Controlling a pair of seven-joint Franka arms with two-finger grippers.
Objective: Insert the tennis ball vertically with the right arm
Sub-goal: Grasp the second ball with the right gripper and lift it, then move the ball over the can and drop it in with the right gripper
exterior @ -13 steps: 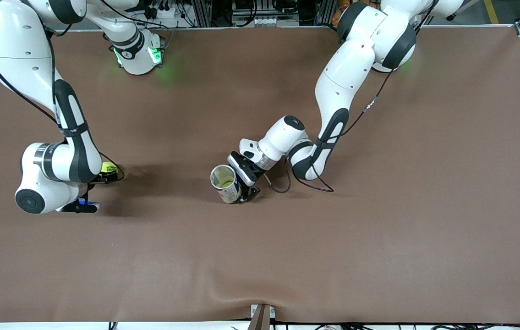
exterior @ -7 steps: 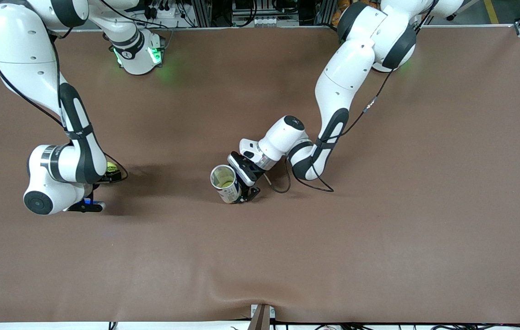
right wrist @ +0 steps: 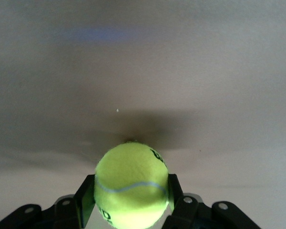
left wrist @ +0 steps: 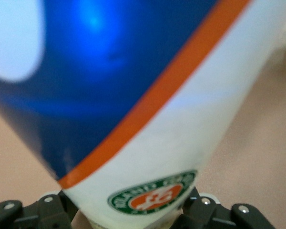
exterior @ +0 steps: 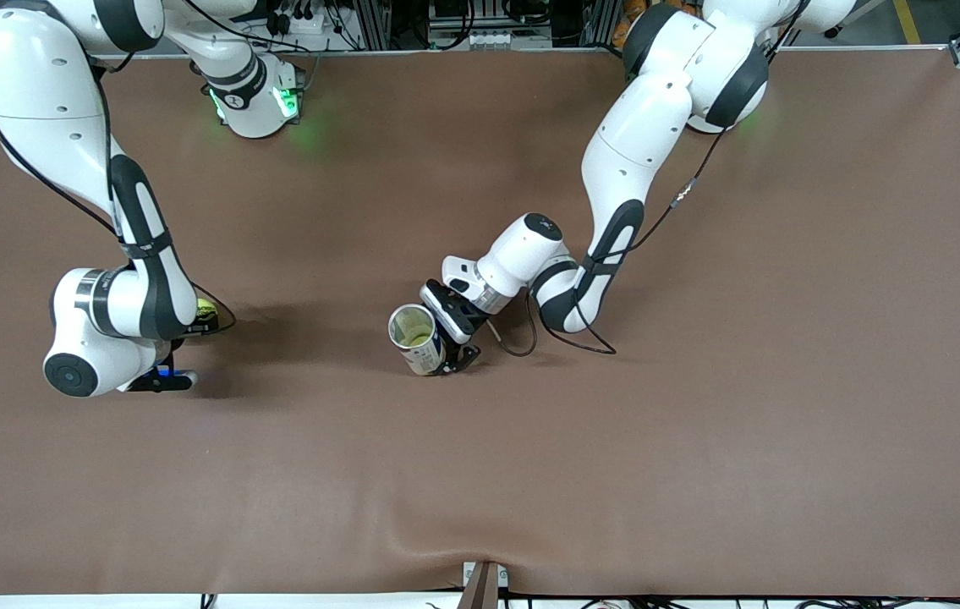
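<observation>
White right arm [exterior: 65, 110] bent low, pincer [right wrist: 131, 202] round tennis ball [right wrist: 131, 183].

Bare brown table [exterior: 699, 440] stretches between the ball [exterior: 205, 309] and the can [exterior: 417, 339]. The can's mouth faces up, unblocked, but the left gripper [exterior: 456, 338] and its arm crowd the side toward the left arm's end.

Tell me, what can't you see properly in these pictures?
- Front view: the tennis ball is mostly hidden by the right arm's wrist; the right gripper holding it is too.
- Left wrist view: the ball can fills the picture, blurred, its top cut off.
- Front view: the can's inside is too small to make out.
</observation>
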